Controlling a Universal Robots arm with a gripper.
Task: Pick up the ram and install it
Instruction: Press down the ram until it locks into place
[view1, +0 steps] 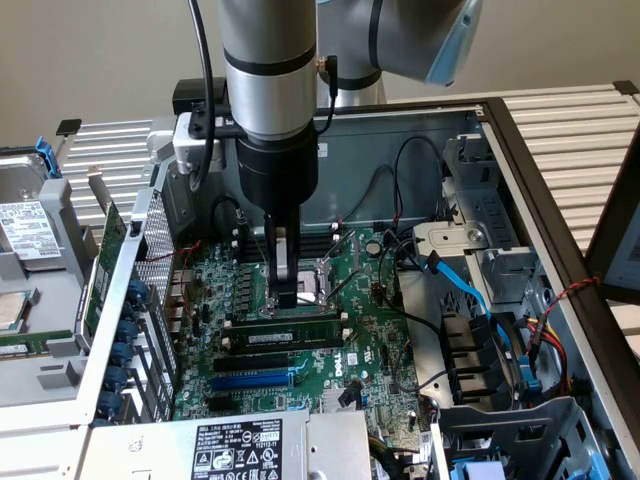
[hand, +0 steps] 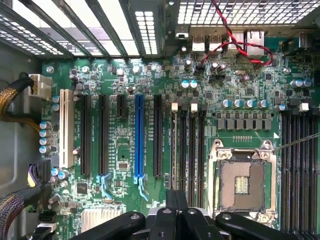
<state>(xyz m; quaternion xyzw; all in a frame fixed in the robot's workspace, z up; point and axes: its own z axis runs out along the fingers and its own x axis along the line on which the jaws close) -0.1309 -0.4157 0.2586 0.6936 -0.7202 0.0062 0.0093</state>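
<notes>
Gripper (view1: 288, 298): fingers closed on nothing, clear of the ram (view1: 287, 331), arm descending vertically into the open case.
Ram: upright on edge (label facing the camera) in a black memory slot on the motherboard (view1: 375, 345), just beside the CPU socket (hand: 243, 184).
Blue expansion slot (view1: 255, 380): lies parallel, nearby.

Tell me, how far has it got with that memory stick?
The pincer is shut and still clear of the ram, which stands upright in a slot on the motherboard beside the empty CPU socket. So the ram looks already placed in its slot. Whether it is fully seated can't be told.
</notes>
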